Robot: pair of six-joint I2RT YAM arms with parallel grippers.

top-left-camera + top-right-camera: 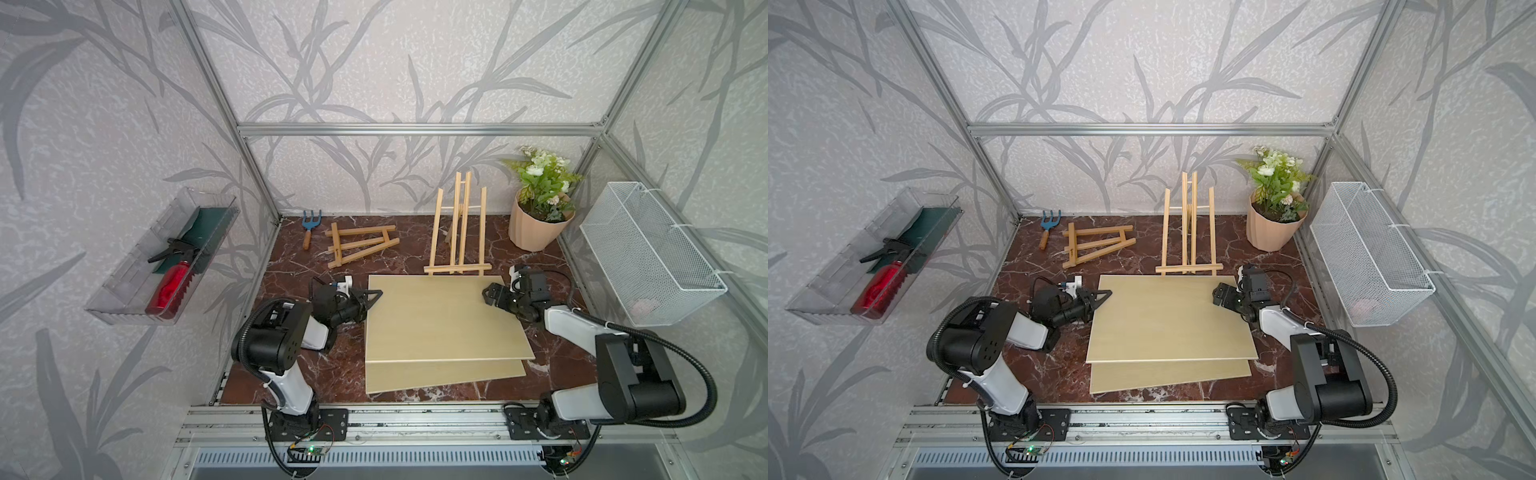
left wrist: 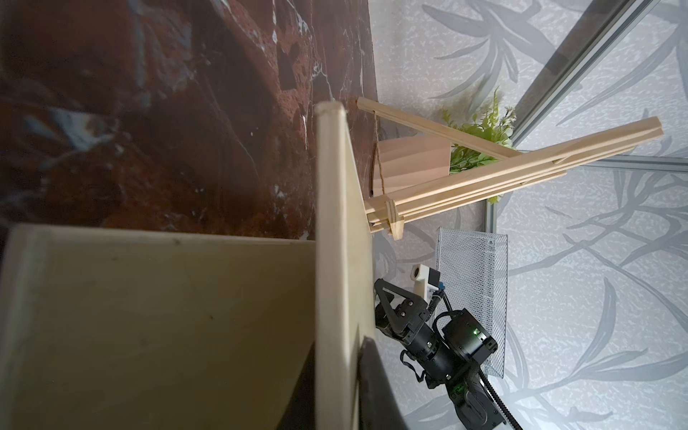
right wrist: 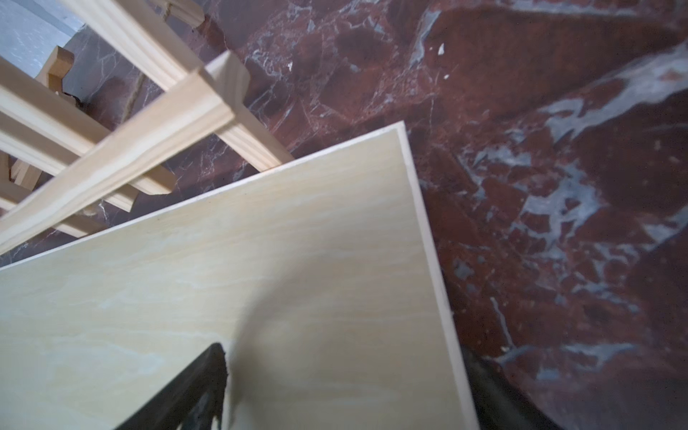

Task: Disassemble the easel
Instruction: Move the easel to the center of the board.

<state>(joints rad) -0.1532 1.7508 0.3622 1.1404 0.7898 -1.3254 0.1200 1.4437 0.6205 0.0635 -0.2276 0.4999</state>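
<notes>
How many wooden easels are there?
2. The standing easel is at the back beside the flower pot; the folded easel lies flat next to the blue rake. None seems hidden.

We find both top views bright, evenly and softly lit and sharp, the upper wooden board point(image 1: 440, 320) throwing a thin shadow on the lower board point(image 1: 440, 376), with straight frame posts point(image 1: 214, 79) splaying toward the edges. In the left wrist view the marble tabletop point(image 2: 149, 130) is dim and unfocused. In the right wrist view the easel point(image 3: 149, 145) blurs and a round grey shadow lies on the board.
</notes>
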